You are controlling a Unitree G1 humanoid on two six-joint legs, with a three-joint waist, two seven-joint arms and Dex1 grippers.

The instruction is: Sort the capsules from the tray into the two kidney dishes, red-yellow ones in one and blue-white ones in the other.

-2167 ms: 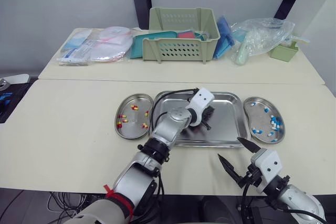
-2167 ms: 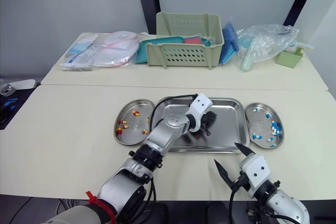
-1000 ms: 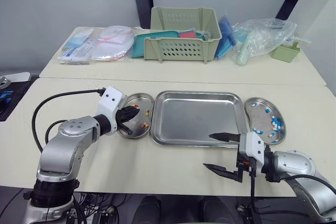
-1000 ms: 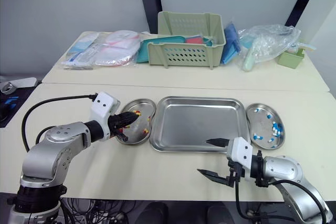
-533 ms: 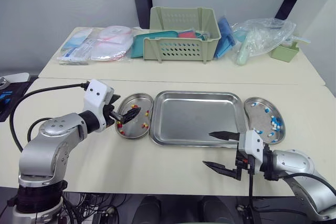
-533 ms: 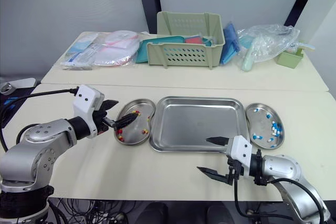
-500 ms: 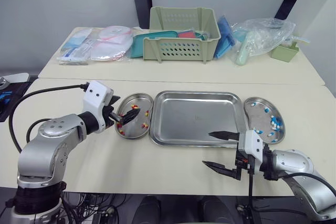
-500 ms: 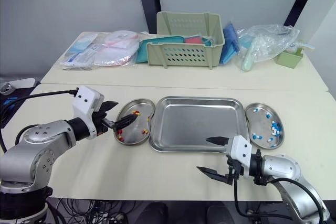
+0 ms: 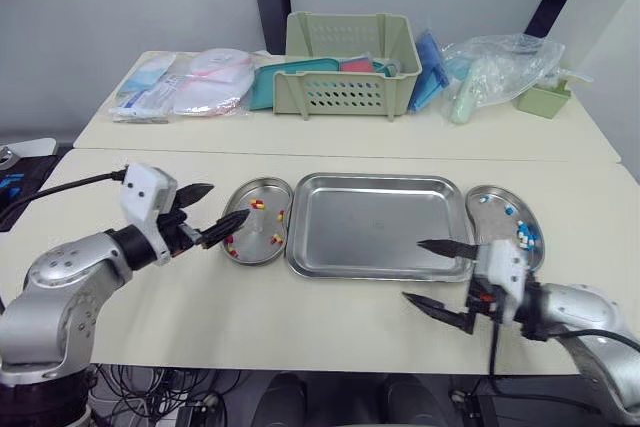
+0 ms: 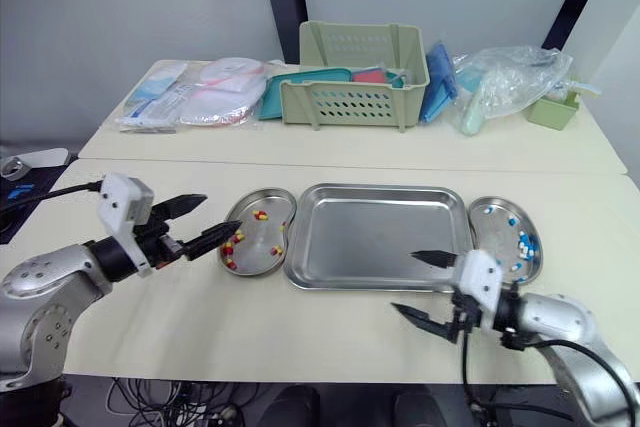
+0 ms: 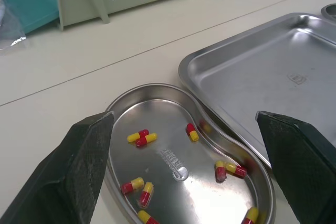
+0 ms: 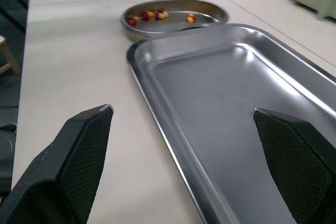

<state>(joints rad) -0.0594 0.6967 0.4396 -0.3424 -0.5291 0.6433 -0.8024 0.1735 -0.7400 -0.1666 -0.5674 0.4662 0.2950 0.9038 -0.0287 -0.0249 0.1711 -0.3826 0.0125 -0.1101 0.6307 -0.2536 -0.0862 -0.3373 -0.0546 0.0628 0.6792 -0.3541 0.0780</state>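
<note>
The left pincer (image 9: pixel 228 202) hangs with its fingers spread wide. The right pincer (image 9: pixel 413 270) is likewise agape, fingers pointing leftward.

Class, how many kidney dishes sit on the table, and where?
2: the left kidney dish, left of the tray, holds red-yellow capsules; the right kidney dish, right of it, holds blue-white capsules.

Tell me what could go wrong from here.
1. The left gripper is open, with one fingertip close to the left kidney dish. A low sideways swing could catch the rim and spill the red-yellow capsules.
2. The right gripper is open at the front right corner of the tray, beside the right kidney dish. A careless move might shove either one and scatter the blue-white capsules.
</note>
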